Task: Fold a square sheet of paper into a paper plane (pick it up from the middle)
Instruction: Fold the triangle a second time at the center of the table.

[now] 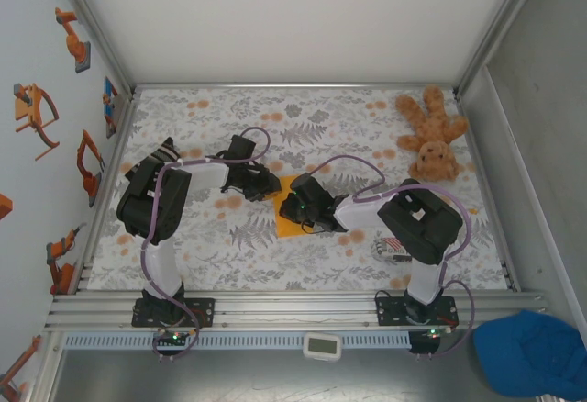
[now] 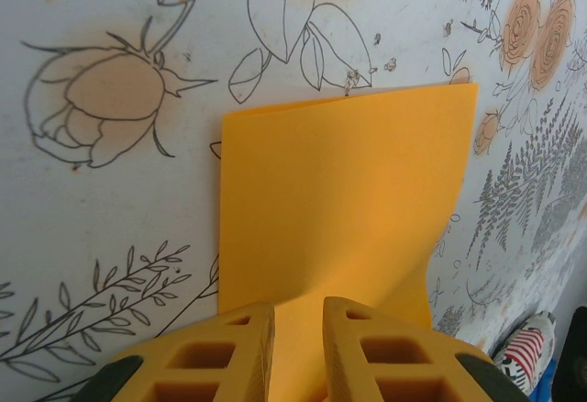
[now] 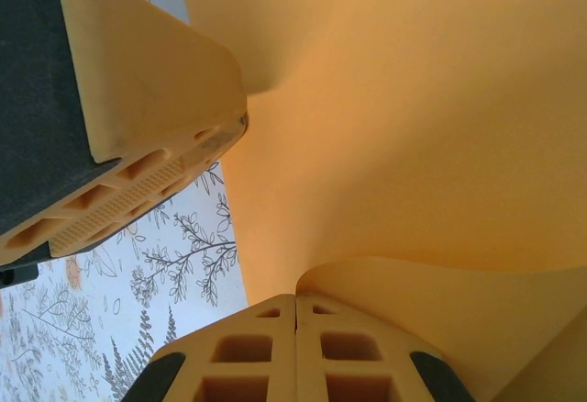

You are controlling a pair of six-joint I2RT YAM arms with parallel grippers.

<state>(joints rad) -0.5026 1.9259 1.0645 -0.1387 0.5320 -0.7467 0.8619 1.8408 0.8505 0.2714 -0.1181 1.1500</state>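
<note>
Two other things, teddy [image 1: 431, 136] and striped packet [image 1: 394, 248], are seen well apart from the sheet [image 1: 286, 226] at the centre of the table [image 1: 321, 117]. Both arms are bent inward over it: right gripper [image 3: 295, 306] clenched on a curled flap, left gripper [image 2: 298, 315] narrowly parted astride its edge.

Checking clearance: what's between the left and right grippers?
The orange sheet, buckled, between left gripper and right gripper; clearest in the right wrist view.

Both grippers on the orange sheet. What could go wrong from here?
1. The right gripper pinches a curled-up flap of the square sheet of paper; a pull might tear it or crease it crooked.
2. The left gripper has its jaws apart over the sheet, so it may slide.
</note>
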